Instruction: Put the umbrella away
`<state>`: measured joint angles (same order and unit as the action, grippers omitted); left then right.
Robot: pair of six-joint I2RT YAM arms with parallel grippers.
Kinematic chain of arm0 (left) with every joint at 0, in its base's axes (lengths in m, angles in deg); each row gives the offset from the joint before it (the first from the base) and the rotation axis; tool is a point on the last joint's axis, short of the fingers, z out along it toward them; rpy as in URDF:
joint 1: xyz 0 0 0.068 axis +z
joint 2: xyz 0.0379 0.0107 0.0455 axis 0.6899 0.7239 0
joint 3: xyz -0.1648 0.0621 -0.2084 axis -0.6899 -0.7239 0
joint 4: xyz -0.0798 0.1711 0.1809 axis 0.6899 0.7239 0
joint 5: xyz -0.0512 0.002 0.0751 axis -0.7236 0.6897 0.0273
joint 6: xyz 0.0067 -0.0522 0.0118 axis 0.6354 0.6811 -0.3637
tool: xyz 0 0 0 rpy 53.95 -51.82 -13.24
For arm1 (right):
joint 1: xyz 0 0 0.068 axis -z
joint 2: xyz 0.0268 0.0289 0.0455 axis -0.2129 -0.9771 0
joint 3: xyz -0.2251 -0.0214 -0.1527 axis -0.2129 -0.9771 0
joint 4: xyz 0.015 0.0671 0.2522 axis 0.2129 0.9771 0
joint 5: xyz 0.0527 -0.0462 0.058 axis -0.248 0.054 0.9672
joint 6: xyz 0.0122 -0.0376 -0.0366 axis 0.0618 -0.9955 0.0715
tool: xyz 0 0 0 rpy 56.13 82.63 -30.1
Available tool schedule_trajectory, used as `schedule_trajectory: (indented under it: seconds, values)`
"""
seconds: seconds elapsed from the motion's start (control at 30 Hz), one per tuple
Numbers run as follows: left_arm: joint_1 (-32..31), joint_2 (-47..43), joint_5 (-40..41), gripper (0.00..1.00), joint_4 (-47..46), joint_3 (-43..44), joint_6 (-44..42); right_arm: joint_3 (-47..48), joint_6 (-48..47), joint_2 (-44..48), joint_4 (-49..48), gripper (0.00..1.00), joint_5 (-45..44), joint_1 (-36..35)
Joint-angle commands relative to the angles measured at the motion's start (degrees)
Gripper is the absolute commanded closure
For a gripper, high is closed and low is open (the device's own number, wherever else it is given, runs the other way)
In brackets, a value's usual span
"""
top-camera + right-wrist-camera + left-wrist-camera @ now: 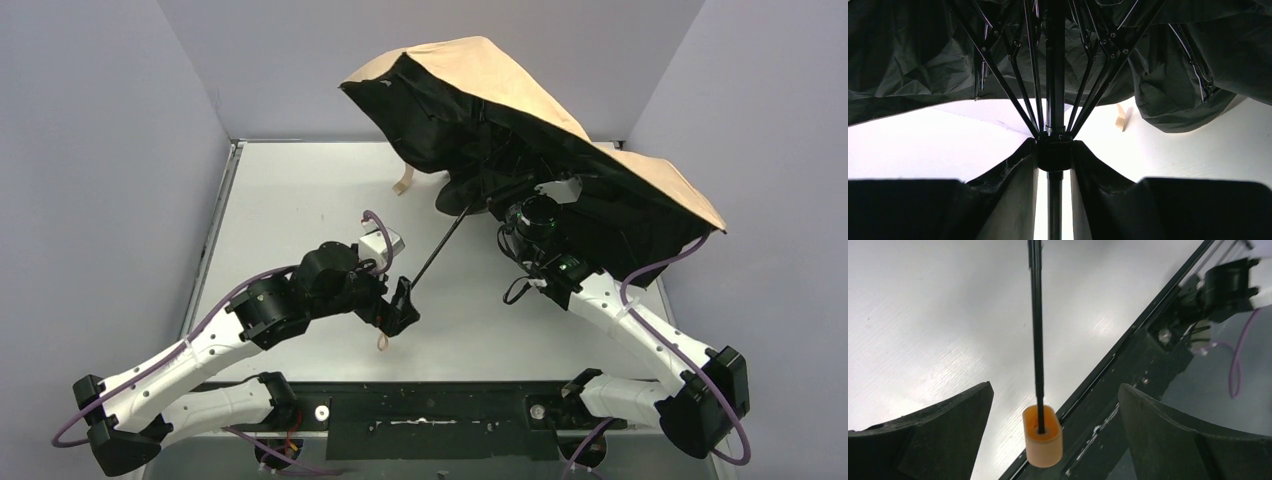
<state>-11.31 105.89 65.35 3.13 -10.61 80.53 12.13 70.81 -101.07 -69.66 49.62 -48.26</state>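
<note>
Top view: right gripper [1054,175] fingertips hidden under canopy of umbrella [530,110], spread, tilted above far right of table [300,200]. Wrist view: it clamps black shaft [1055,60] at runner. Left gripper [1055,405] wide apart, tan handle [1042,436] between fingers, touching neither.

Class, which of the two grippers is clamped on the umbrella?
The right gripper, closed on the umbrella at its shaft; the left gripper stands open, fingers clear of the handle.
</note>
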Motion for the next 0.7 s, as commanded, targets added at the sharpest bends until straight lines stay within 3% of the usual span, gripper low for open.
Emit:
schedule_trajectory:
  seconds: [0.0, 0.1, 0.27, 0.5, 0.6, 0.67]
  values:
    - [-0.7, -0.9, 2.5, 0.05, 4.78, -0.19, -3.06, 4.27, -0.23, 0.85, -3.39, 1.0, -3.68, 0.61]
    - [-0.8, -0.71, 0.39, 0.08, 5.4, -0.99, -4.0, 4.2, 0.01, 0.94, -3.33, 1.0, -3.32, 0.93]
    - [-0.87, -0.3, -0.76, 0.26, 5.95, -2.28, -4.12, 4.48, 0.56, 0.85, -3.09, 1.0, -2.18, 1.74]
    - [-1.23, -0.55, -0.64, 0.44, 6.78, -2.51, -3.98, 5.13, 1.52, 0.53, -1.9, 1.0, -2.03, 2.35]
    - [-1.3, -0.27, 0.43, 0.58, 6.81, -2.17, -4.22, 5.41, 1.6, 0.27, -1.32, 1.0, -1.52, 2.39]
    - [-1.3, 0.11, 1.89, 0.73, 6.69, -1.82, -4.36, 5.23, 1.99, 0.42, -1.16, 1.0, -1.27, 2.4]
